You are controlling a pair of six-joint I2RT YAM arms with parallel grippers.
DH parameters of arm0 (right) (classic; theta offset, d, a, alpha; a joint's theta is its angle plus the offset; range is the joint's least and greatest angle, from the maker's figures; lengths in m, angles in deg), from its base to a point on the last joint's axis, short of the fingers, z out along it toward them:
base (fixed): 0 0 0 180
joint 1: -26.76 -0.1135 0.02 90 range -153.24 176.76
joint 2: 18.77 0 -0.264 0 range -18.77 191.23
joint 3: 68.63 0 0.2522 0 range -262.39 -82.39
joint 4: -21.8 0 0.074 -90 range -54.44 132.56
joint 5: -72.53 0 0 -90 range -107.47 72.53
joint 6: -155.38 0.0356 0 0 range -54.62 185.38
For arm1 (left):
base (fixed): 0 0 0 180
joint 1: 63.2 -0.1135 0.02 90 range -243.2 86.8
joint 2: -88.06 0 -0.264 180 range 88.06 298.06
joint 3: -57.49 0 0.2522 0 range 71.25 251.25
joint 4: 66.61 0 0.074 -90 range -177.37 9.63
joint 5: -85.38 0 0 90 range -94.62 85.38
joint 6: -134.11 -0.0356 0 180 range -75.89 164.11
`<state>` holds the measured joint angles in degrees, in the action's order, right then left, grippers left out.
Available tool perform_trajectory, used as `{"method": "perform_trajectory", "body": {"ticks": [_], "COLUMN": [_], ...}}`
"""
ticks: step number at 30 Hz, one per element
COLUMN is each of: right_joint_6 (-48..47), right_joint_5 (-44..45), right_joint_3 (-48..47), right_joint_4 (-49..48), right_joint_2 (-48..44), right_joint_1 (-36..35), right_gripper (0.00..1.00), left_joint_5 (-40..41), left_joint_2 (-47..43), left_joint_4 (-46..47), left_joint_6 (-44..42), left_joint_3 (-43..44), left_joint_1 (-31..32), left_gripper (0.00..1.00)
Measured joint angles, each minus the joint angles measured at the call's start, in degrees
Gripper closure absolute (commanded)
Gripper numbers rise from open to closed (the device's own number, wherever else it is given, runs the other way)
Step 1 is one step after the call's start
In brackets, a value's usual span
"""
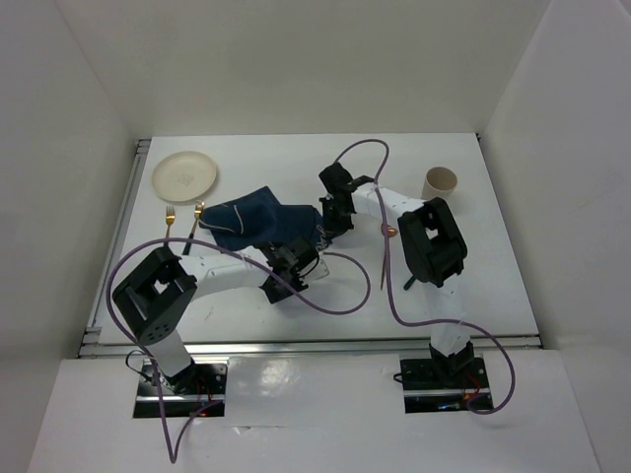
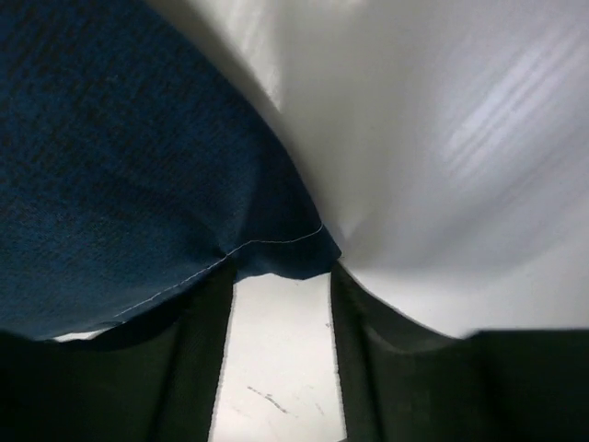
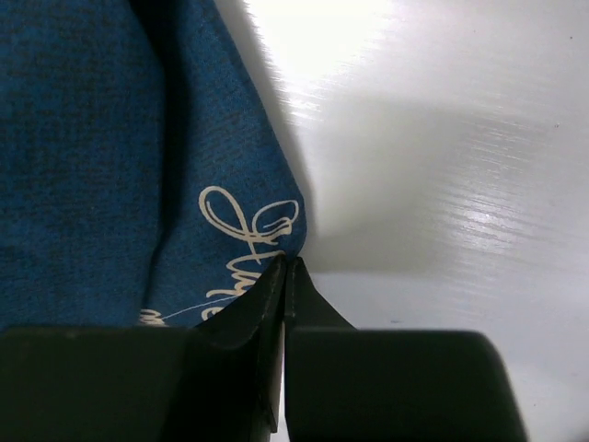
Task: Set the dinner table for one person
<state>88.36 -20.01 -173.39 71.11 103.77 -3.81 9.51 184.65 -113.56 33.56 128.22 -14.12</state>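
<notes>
The white dinner table [image 1: 473,276] carries a crumpled navy placemat [image 1: 258,221] left of centre. My right gripper [image 1: 326,225] is at the cloth's right edge. In the right wrist view its jaws [image 3: 287,263] are pressed together on the corner of the placemat [image 3: 92,138] that has cream lettering, and that corner is raised off the table [image 3: 442,138]. My left gripper [image 1: 300,255] is at the cloth's near right corner. In the left wrist view it [image 2: 281,273] is open, bare table shows between the fingers, and a stitched corner of the placemat [image 2: 120,166] lies over the tips.
A cream plate [image 1: 184,174] sits at the far left. A gold fork [image 1: 170,216] and a second gold utensil [image 1: 197,213] lie just below it, beside the cloth. A beige cup [image 1: 440,183] stands at the far right. Purple cables loop over the near table.
</notes>
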Motion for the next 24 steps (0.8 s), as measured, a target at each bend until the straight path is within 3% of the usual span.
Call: {"method": "perform_trajectory", "body": {"ticks": [1,5,13,19,24], "right_joint_6": [0.11,0.04,-0.15,-0.17,-0.63], "right_joint_5": [-0.13,-0.70,-1.01,0.42,3.30], "right_joint_3": [0.35,1.16,6.86,10.80,6.32], "right_joint_4": [-0.42,-1.33,-1.81,0.85,4.98], "right_joint_2": [-0.17,-0.61,-5.03,-16.79,-28.48], "right_joint_1": [0.02,0.02,0.55,3.41,4.35], "right_gripper": [1.00,1.00,1.00,1.00,1.00], "left_joint_5": [-0.46,-2.82,-5.51,-4.59,-2.69], "left_joint_2": [0.00,-0.02,-5.07,-14.93,-25.20], "left_joint_4": [0.24,0.52,-0.42,-3.17,-6.03], "left_joint_6": [-0.15,-1.20,-2.84,-5.88,-7.74], "left_joint_3": [0.00,0.00,1.40,15.19,23.47], "left_joint_1": [-0.46,-2.73,-11.72,-24.79,-26.64], "left_gripper": [0.65,1.00,1.00,1.00,1.00]}}
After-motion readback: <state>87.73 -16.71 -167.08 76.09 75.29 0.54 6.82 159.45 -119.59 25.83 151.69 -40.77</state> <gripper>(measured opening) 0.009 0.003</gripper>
